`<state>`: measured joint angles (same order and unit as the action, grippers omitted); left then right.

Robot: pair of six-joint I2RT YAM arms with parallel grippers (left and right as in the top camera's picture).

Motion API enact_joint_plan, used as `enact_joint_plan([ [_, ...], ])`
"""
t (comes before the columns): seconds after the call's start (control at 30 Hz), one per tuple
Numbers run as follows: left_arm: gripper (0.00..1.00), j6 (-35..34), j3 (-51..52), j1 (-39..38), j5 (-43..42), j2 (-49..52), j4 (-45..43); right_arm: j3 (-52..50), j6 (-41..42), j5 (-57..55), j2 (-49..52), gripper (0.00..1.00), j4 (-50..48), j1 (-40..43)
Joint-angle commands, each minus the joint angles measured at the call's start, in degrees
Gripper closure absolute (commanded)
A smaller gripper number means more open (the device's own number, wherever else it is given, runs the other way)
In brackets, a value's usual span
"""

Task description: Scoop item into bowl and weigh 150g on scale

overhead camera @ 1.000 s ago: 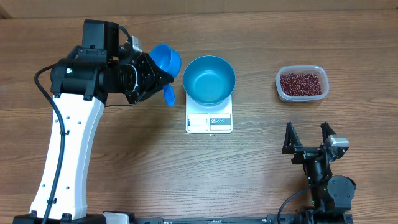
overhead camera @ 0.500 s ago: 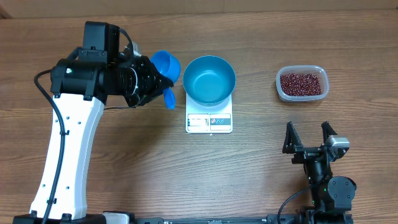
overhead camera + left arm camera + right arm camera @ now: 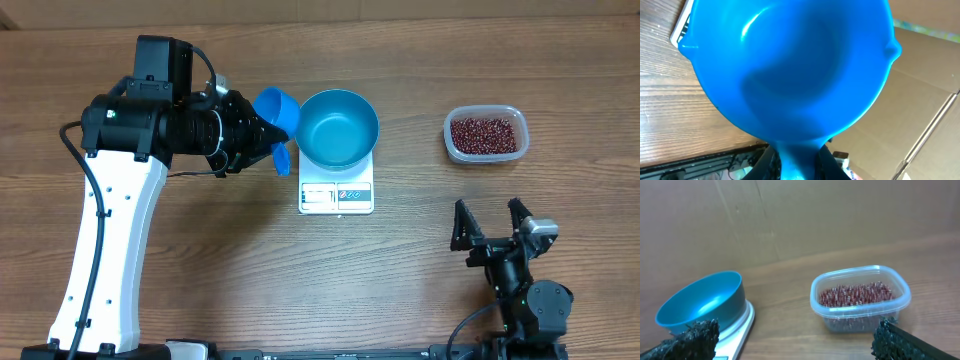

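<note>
The blue bowl (image 3: pixel 337 128) stands on the white scale (image 3: pixel 336 195) at the table's middle; no beans show in it. The dark red-brown beans (image 3: pixel 485 134) lie in a clear tub (image 3: pixel 512 150) at the right. My left gripper (image 3: pixel 262 140) is shut on the handle of a small blue scoop (image 3: pixel 277 108), whose cup hangs just left of the bowl's rim. In the left wrist view the scoop (image 3: pixel 790 65) fills the frame, and no beans show in it. My right gripper (image 3: pixel 490 225) stands open near the front right, with the bowl (image 3: pixel 702 305) and beans (image 3: pixel 857 294) ahead of it.
Brown cardboard walls stand behind the table's far edge. The left arm's white link runs from the front left corner up to the scoop. Bare wood lies between the scale (image 3: pixel 737 330) and the tub (image 3: pixel 860 315).
My left gripper has carried the scoop to the right, up to the bowl's left rim, and turned it a little. The right gripper has shifted slightly and stays open.
</note>
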<state>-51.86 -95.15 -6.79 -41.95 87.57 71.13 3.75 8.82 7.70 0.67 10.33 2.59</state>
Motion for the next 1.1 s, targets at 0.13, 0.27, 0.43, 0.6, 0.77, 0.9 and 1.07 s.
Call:
enact_joint_plan([
  [0.13, 0.96, -1.5, 0.3, -0.4, -1.6, 0.1, 0.0, 23.6, 1.9, 0.8, 5.7, 0.00, 14.6, 0.2],
  [0.27, 0.96, -3.3, 0.3, -0.4, -1.6, 0.1, -0.1, 36.4, 1.9, 2.0, 14.5, 0.00, 22.1, 0.2],
  [0.43, 0.96, -5.8, 0.3, -0.4, -1.6, 0.1, -0.9, 52.9, 1.9, 2.7, 27.5, 0.00, 33.1, 0.2],
  [0.6, 0.96, -12.3, 0.3, -0.4, -1.6, 0.1, -0.8, 65.9, 1.9, 3.0, 39.4, 0.00, 43.1, 0.2],
  [0.77, 0.96, -19.0, 0.3, -0.8, -1.6, 0.1, -1.7, 72.4, 1.9, 13.6, 46.8, 0.00, 43.7, 0.2],
  [0.9, 0.96, -20.6, 0.3, -1.7, -2.8, 0.1, -5.7, 72.4, 2.1, 25.8, 49.7, 0.00, 39.1, 0.2],
  [1.07, 0.96, -22.5, 0.3, -3.1, -3.0, 0.1, -11.8, 72.4, 11.4, 27.8, 55.6, 0.51, 34.7, 0.2],
])
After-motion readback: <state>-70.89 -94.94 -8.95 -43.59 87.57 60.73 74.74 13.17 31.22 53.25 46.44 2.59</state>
